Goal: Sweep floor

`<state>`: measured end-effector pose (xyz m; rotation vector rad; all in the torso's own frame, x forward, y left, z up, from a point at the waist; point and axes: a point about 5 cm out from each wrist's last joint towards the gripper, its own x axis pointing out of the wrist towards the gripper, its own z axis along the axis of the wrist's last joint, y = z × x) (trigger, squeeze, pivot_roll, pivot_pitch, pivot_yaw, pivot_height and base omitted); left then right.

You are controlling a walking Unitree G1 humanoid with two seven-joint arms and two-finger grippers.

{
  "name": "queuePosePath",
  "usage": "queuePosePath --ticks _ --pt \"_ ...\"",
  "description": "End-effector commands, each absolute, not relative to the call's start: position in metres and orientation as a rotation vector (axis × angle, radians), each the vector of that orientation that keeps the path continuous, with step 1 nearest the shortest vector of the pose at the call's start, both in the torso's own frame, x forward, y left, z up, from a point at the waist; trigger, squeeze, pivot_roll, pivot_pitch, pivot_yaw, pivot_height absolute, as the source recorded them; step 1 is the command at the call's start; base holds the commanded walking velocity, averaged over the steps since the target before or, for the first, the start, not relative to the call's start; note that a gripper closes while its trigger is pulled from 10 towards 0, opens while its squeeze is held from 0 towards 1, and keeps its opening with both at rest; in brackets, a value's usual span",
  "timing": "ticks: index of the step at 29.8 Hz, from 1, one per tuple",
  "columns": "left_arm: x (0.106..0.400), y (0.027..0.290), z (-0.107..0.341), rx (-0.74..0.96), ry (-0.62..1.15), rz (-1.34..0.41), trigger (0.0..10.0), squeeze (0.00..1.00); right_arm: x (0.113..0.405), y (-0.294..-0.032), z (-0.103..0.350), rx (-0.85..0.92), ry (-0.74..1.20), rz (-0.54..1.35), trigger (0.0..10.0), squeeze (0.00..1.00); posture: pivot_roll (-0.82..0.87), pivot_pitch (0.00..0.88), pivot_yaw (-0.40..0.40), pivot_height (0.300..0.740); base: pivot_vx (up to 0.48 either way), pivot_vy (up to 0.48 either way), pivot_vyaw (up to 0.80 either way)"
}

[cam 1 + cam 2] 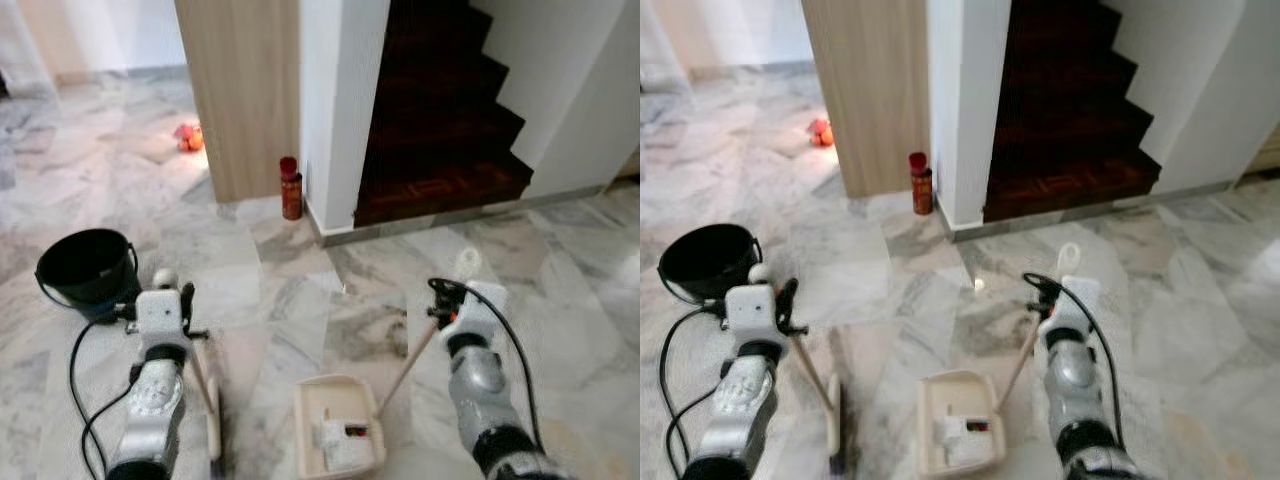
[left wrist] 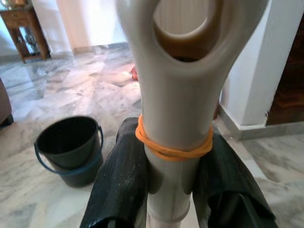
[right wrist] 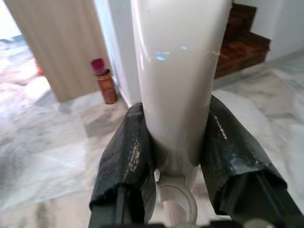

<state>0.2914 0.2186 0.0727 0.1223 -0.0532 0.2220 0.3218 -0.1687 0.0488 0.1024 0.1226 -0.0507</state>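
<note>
Broom (image 1: 213, 425) lies low at the robot's left, thin handle slanting up from the brush head on the marble floor (image 1: 300, 290) to the left gripper (image 2: 173, 190). In the left wrist view both black fingers (image 2: 121, 180) are clenched on the broom's cream handle end, which has a hanging loop and an orange rubber band (image 2: 173, 147) wound just above the fingers.

Cream dustpan (image 1: 338, 428) sits flat on the floor between the two arms, near the bottom of the head view, with some white scraps and a small dark bit inside (can't tell what they are). Its long handle (image 1: 405, 370) rises diagonally to the right gripper (image 3: 175, 156), whose two black fingers (image 3: 128, 156) are clamped on the wide cream grip, one each side.

Black bucket (image 1: 88, 268) with a blue carrying handle stands on the floor just ahead of the left arm, well apart from the dustpan. Red spray can (image 1: 291, 188) stands upright at the foot of the white wall corner (image 1: 335, 110), beside the wood panel (image 1: 245, 90). Small orange object (image 1: 189, 137) lies on the floor further back, left of the panel. Dark wooden stairs (image 1: 440, 130) rise to the right of the corner
</note>
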Motion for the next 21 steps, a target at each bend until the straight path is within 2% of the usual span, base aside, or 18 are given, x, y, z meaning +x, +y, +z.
queuePosePath --ticks 1,21 --pt "0.2957 0.2143 0.0821 0.122 -0.092 0.207 10.0 0.00 0.3273 -0.1725 0.0596 0.130 0.072 -0.066 10.0 0.00 0.06 0.000 0.008 0.740 0.000 0.394 0.00" --pt "0.2938 0.2179 0.0835 0.118 -0.093 0.232 10.0 0.00 0.3302 -0.1703 0.0615 0.134 0.078 -0.063 10.0 0.00 0.08 0.000 -0.004 0.740 0.000 0.389 0.00"
